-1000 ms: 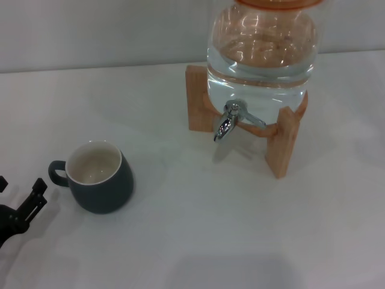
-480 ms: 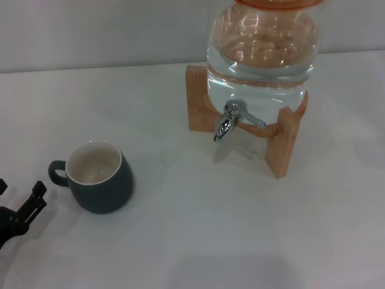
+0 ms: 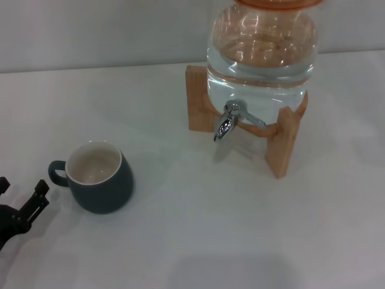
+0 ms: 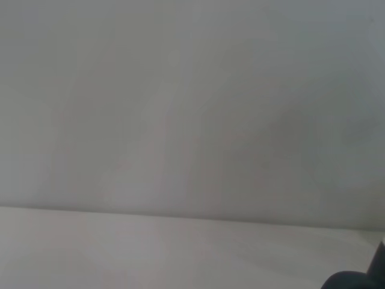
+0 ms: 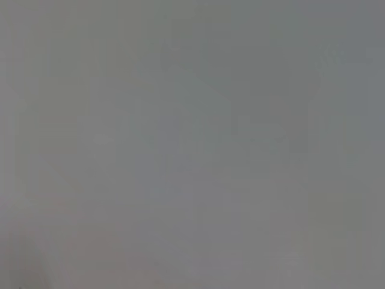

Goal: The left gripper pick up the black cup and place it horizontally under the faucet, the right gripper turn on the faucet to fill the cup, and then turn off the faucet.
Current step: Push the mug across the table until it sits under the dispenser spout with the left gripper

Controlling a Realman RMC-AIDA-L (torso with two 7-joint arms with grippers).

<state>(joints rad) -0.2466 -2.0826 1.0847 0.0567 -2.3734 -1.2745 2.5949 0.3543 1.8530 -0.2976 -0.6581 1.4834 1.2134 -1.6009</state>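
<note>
The black cup (image 3: 100, 179) stands upright on the white table, its cream inside showing and its loop handle pointing left. My left gripper (image 3: 21, 188) is at the left edge of the head view, just left of the handle and apart from it, open with nothing between its fingers. The chrome faucet (image 3: 225, 126) sticks out of the clear water jar (image 3: 262, 45), far right of the cup, with its lever pointing right. The left wrist view shows only wall, table and a dark shape (image 4: 360, 279) at one corner. My right gripper is out of view.
The jar rests in a wooden stand (image 3: 281, 144) at the back right of the table (image 3: 198, 229). A pale wall runs behind the table.
The left gripper has shifted only a little beside the cup's handle. The cup and faucet have not moved.
</note>
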